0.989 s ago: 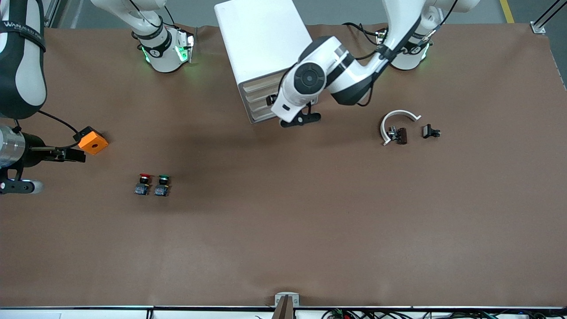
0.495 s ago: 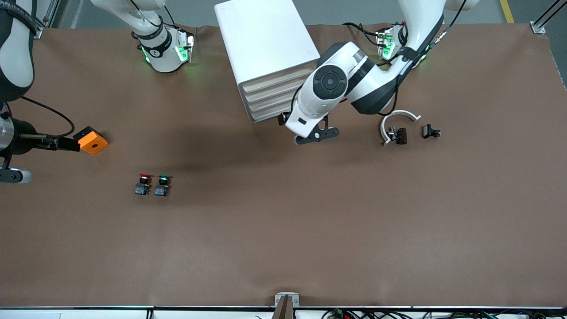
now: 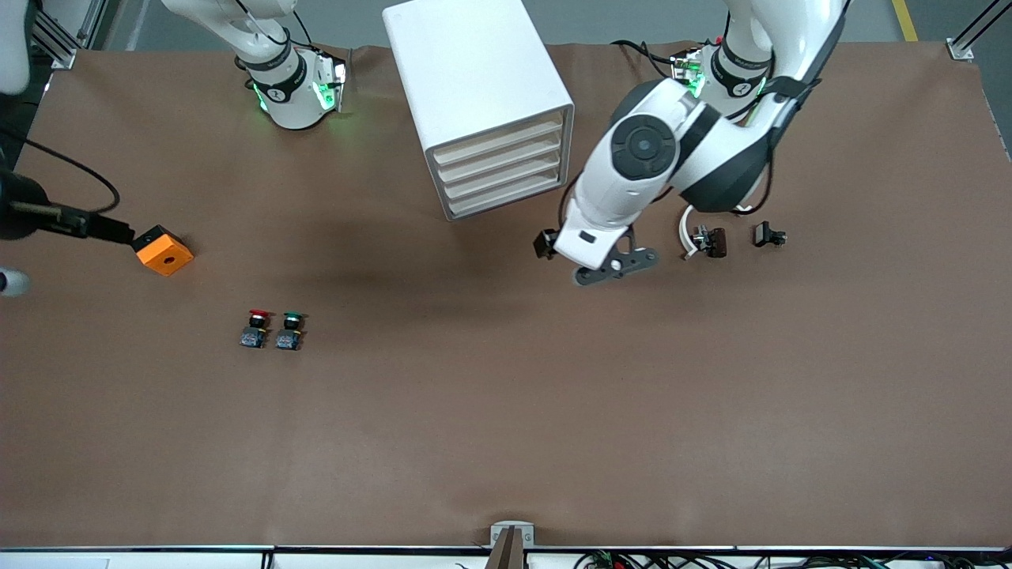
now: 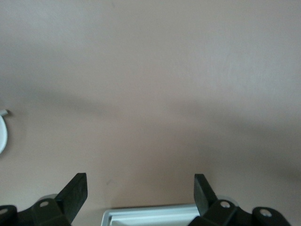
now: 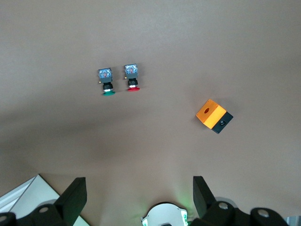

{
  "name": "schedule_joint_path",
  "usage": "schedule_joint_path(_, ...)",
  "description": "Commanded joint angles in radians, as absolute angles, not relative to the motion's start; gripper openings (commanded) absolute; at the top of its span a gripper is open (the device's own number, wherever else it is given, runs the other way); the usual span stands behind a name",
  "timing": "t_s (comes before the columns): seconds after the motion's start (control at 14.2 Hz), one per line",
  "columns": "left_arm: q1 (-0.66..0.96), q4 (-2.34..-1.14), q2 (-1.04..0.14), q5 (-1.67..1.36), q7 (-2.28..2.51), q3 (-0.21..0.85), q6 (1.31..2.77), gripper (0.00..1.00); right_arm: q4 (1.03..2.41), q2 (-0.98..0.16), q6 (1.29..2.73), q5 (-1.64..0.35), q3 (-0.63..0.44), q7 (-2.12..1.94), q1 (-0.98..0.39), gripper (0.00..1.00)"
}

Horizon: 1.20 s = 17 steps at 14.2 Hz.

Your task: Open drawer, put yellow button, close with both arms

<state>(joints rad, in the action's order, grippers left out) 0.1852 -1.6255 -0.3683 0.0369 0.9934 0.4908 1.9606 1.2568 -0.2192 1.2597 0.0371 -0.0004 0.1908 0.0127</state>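
1. Left gripper [image 4: 139,190]: fingers apart, nothing between them. It hangs over bare table [image 3: 506,411], off the corner of the cabinet [image 3: 474,79] that lies toward the left arm's end.
2. Right gripper [image 5: 137,193]: fingers apart, empty. It is raised high over the right arm's end of the table, and its wrist view looks down on the orange box and 2 buttons.
3. Left arm [image 3: 656,154]: reaches from its base down over the table and partly covers the white curved piece [image 3: 686,237].
4. Right arm [image 3: 24,213]: mostly out of frame at the edge of the front view.
5. Drawer [image 3: 500,141]: uppermost of 4 in the white cabinet, pushed fully in, its cream front level with the 3 below it. The fronts face the front camera at a slant.
6. Yellow button: not visible in any view.
7. Orange box [image 3: 164,250]: orange cube on a black base with a round hole in its top, lying near the right arm's end.
8. Red-capped button [image 3: 257,328] and green-capped button [image 3: 289,330]: side by side, just apart, nearer to the front camera than the orange box.
9. Small brown part [image 3: 715,242]: just beside the white curved piece.
10. Small black part [image 3: 769,235]: near the brown part, toward the left arm's end.
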Motion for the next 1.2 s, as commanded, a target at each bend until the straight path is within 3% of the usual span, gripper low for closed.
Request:
schedule_joint_path(0.0,0.121,-1.637,-0.304,0.054,0.985,0.492,1.942,1.0,1.334,-0.126,1.273,0.021,0.003,0.212,0.012,1.0)
schedule_joint_path(0.35,0.031,-1.635,-0.262,0.093,0.896,0.492,1.922,1.0,1.563,0.058,1.4,0.003,-0.002,0.21,0.014,1.0)
schedule_joint_path(1.13,-0.172,-1.634,-0.134,0.16,0.623,0.494,1.731,1.0,1.577,0.113,1.41,-0.041,-0.003,0.209,0.031,1.0)
